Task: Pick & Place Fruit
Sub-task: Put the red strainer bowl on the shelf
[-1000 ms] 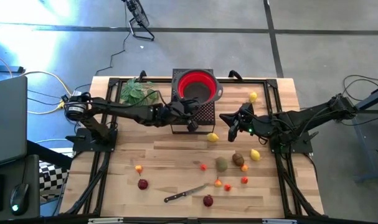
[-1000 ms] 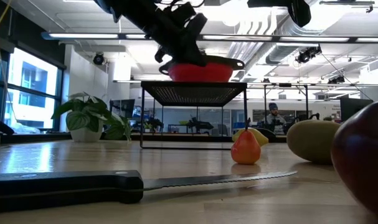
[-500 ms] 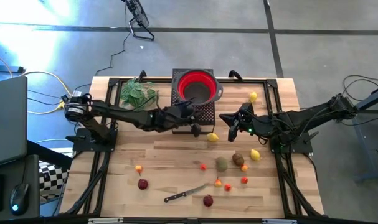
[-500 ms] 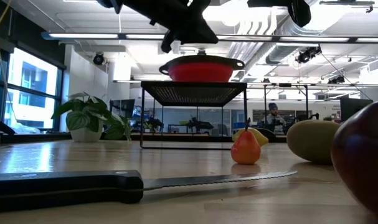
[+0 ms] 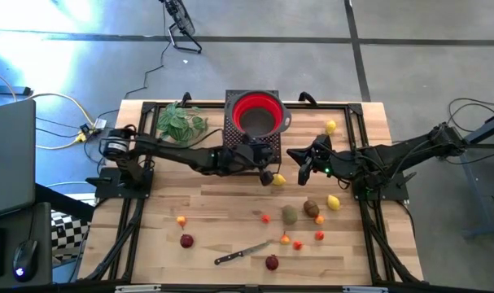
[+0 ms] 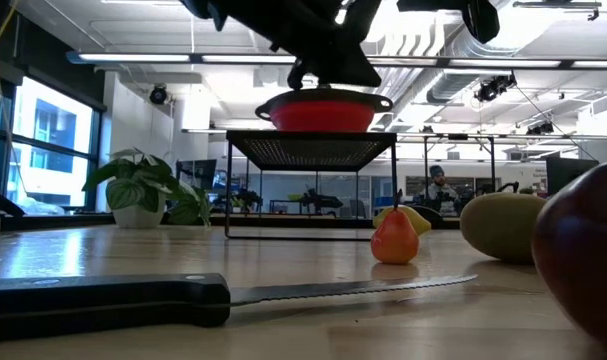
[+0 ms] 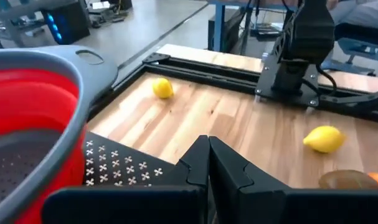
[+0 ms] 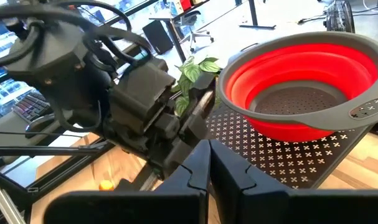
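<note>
From high view we see left tool (image 5: 265, 174) clenched, empty, just beside a lemon (image 5: 278, 179); right tool (image 5: 299, 167) clenched, empty. Fruit (image 5: 290, 214) lies scattered on worktop (image 5: 206, 203). Both wrist views show colander (image 7: 27, 118) mesh inside; low view shows knife (image 6: 183, 297) close up.

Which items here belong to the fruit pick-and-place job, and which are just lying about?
Job: lemons, brown oval, olive oval, dark red balls, small orange and red pieces, red colander on its mesh stand.
Lying about: knife, leafy sprig.
</note>
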You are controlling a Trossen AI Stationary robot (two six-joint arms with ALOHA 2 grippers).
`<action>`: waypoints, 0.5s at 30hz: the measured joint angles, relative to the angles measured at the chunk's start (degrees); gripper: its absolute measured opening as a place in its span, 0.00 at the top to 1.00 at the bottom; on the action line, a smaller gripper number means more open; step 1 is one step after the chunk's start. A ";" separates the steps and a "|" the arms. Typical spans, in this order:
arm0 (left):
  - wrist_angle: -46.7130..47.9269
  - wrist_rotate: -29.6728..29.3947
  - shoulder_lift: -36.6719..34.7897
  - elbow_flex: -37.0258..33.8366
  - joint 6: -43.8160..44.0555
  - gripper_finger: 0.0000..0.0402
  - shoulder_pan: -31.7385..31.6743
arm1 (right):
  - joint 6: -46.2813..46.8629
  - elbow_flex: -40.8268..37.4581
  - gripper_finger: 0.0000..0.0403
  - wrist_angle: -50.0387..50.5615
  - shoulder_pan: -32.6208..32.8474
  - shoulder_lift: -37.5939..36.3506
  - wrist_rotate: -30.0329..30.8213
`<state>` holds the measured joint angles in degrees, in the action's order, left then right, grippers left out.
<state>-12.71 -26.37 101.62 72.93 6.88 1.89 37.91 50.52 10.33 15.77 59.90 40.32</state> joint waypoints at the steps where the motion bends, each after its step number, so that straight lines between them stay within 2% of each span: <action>1: -0.15 0.05 0.03 0.05 -0.35 1.00 -0.02 | 0.00 0.00 0.99 0.01 0.00 0.00 0.02; 11: 1.08 0.23 0.01 0.22 0.84 1.00 -1.71 | -0.07 0.00 0.99 0.20 0.00 0.00 0.21; 15: 0.88 -3.64 -0.02 0.22 0.86 1.00 -2.11 | -0.48 0.00 0.99 0.29 0.00 0.00 0.28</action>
<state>-11.83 -30.01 101.60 73.14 7.74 -0.22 37.43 50.52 10.61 15.77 59.90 40.60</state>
